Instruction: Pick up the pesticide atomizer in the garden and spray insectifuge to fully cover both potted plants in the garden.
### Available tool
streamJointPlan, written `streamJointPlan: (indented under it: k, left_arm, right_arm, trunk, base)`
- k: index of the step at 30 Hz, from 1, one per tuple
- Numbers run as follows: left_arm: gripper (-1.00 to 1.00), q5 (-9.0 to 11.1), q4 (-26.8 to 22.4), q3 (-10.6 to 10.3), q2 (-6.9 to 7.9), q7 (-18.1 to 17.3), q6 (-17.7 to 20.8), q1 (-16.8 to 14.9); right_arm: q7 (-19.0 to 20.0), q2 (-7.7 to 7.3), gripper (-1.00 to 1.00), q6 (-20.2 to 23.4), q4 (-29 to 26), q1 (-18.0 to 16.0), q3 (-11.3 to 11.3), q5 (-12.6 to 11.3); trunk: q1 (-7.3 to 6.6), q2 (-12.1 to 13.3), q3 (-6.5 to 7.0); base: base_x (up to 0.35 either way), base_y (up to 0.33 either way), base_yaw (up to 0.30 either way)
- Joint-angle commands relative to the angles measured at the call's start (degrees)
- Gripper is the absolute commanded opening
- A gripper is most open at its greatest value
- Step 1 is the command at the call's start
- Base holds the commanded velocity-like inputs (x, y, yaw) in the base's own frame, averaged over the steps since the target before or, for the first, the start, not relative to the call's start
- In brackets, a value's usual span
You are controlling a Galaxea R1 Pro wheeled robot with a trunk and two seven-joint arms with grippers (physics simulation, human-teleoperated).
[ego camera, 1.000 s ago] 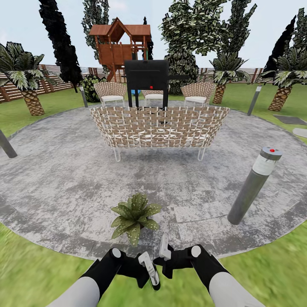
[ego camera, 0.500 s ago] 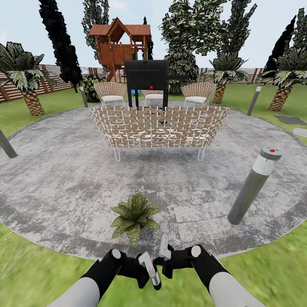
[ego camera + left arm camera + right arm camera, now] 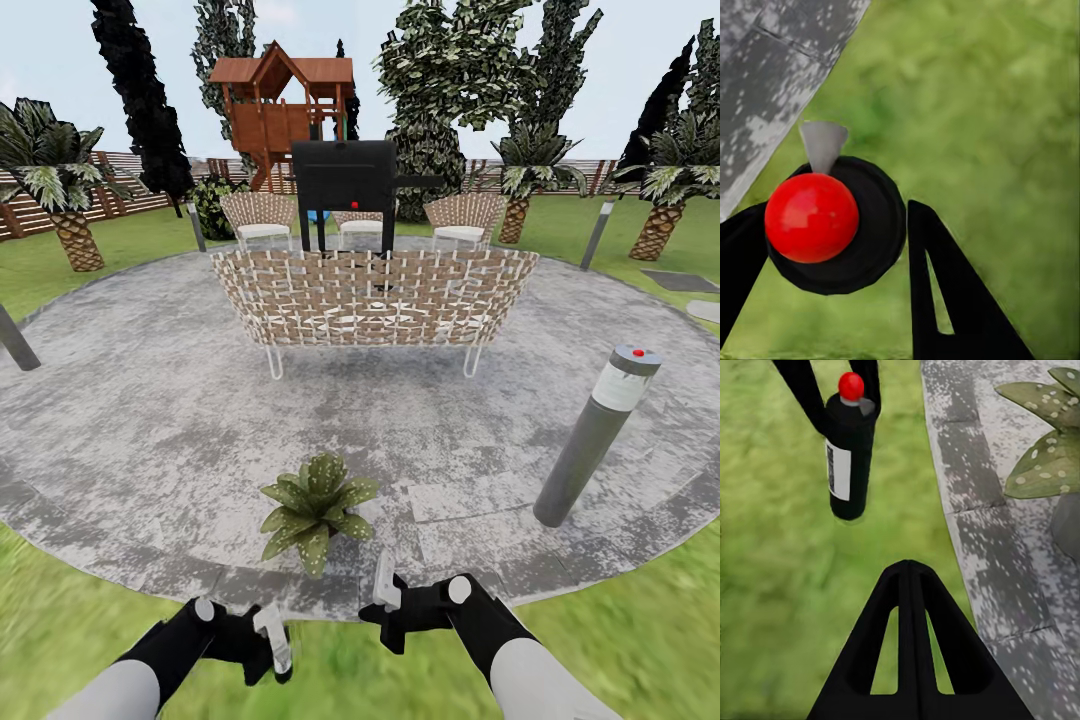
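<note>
- Pesticide atomizer [image 3: 847, 457] is hanging over the lawn [image 3: 60, 640], just off the rim of the round paved patio [image 3: 150, 420], and the left claw [image 3: 272, 650] is pinching it, one black finger on each side of the dark bottle.
- From the right wrist we are seeing its white label facing us and a red ball cap on top, with green grass behind it.
- From the left wrist we are looking straight onto that red cap, a grey nozzle tip is sticking out toward the paving, and both fingers are hugging the round black body.
- Right claw [image 3: 907, 574] is pressed together and carrying nothing; it is hovering near the patio edge, beside the left one and apart from it.
- One potted plant [image 3: 315, 505] is sitting on the paving just inside the rim, right ahead of both arms, and its spotted pointed leaves are showing at the side of the right wrist view.
- A grey bollard lamp [image 3: 597, 440] is leaning on the patio off to the right.
- Further back we are watching a woven sofa [image 3: 372, 295], a black grill [image 3: 343, 180] behind it, and a wooden playhouse [image 3: 280, 100] among the trees.
</note>
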Motion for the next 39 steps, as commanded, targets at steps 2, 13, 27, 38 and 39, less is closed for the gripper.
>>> streamJointPlan:
  k: [2,13,27,38,39]
  left_arm:
    - [-1.00,-0.25,1.41,0.21,2.24,-2.48,-2.32,0.03]
    - [-1.00,4.07,5.87,1.27,10.43,-2.66,-8.61,2.05]
    - [-1.00,37.26,12.83,1.20,5.10,34.85,-14.20,10.75]
    - [-1.00,45.16,17.31,1.22,3.45,49.51,-20.53,14.14]
    - [-1.00,45.22,17.34,1.21,3.41,49.53,-20.57,14.14]
  right_arm:
    - [0.28,0.07,-1.00,-0.21,-0.03,-0.03,-0.48,0.47]
    - [-0.23,0.07,1.00,-0.32,0.20,-0.03,-0.61,0.58]
    - [-28.81,-12.12,1.00,-16.79,1.39,20.68,-0.91,-30.73]
    - [-60.47,-10.32,1.00,-28.28,11.37,24.25,-0.66,-36.67]
    - [-60.51,-10.30,1.00,-28.25,11.42,24.26,-0.63,-36.65]
  trunk:
    - [-0.01,-0.02,-0.05]
    - [-0.01,-0.02,-0.05]
    - [-0.01,-0.02,-0.05]
    - [-0.01,-0.02,-0.05]
    - [-0.01,-0.02,-0.05]
  base:
    - [0.000,0.000,0.000]
    - [0.000,0.000,0.000]
    - [0.000,0.000,0.000]
    - [0.000,0.000,0.000]
    - [0.000,0.000,0.000]
